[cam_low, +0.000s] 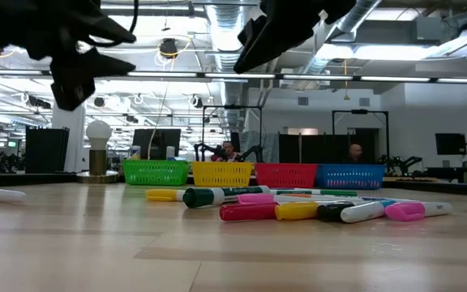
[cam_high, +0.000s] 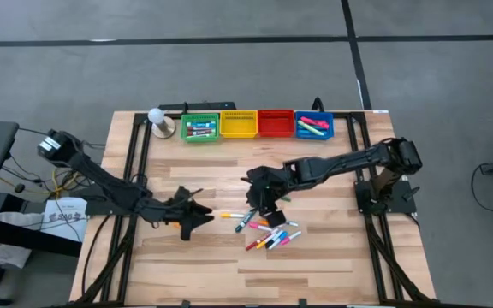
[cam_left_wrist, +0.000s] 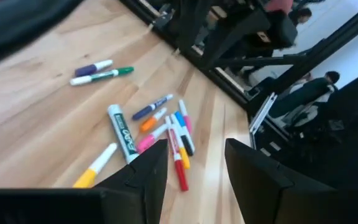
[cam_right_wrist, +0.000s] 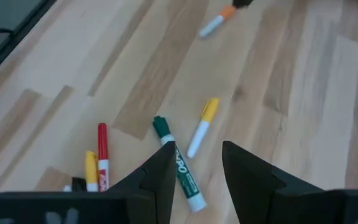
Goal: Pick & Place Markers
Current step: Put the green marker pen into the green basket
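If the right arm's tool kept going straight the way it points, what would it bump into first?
Probably the green-capped marker: it lies right before the right tool, whose jaws stand open, empty. Depth is hard to judge.

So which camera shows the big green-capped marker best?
The right wrist view: the green-capped marker lies whole and close, with only its middle behind a finger. The left wrist view shows it smaller, the low view side-on, and the high view barely.

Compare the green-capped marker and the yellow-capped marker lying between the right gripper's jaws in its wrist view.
The green-capped marker is thicker, with a printed label on its white barrel; the yellow-capped marker is slimmer and plain. The green-capped one's cap is dark green, the other's yellow. Their cap ends lean apart while their white ends converge. Both have white barrels and lie flat on the wooden table, unheld.
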`<state>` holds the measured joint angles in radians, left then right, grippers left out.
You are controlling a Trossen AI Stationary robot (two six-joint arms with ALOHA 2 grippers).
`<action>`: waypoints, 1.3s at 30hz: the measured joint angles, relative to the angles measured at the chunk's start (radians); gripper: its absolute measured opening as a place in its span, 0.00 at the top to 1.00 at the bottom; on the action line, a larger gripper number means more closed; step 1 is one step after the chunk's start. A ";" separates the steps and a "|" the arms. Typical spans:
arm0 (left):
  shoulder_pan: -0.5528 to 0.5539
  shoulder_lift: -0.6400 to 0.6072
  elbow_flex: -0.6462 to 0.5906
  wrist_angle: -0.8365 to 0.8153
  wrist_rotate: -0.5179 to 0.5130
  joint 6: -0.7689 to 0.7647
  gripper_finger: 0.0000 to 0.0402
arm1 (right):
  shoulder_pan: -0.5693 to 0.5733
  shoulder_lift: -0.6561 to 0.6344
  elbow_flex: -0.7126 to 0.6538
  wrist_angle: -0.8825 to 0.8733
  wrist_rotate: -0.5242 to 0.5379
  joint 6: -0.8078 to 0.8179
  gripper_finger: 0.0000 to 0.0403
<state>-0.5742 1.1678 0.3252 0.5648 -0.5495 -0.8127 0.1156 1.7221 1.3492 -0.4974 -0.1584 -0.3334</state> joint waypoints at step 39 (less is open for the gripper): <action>-0.036 0.339 0.230 0.139 0.027 0.082 0.60 | -0.030 0.256 -0.231 0.331 0.022 -0.016 0.70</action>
<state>-0.6106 1.5070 0.5549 0.7040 -0.5226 -0.7303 0.0853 1.9784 1.1179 -0.1667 -0.1360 -0.3497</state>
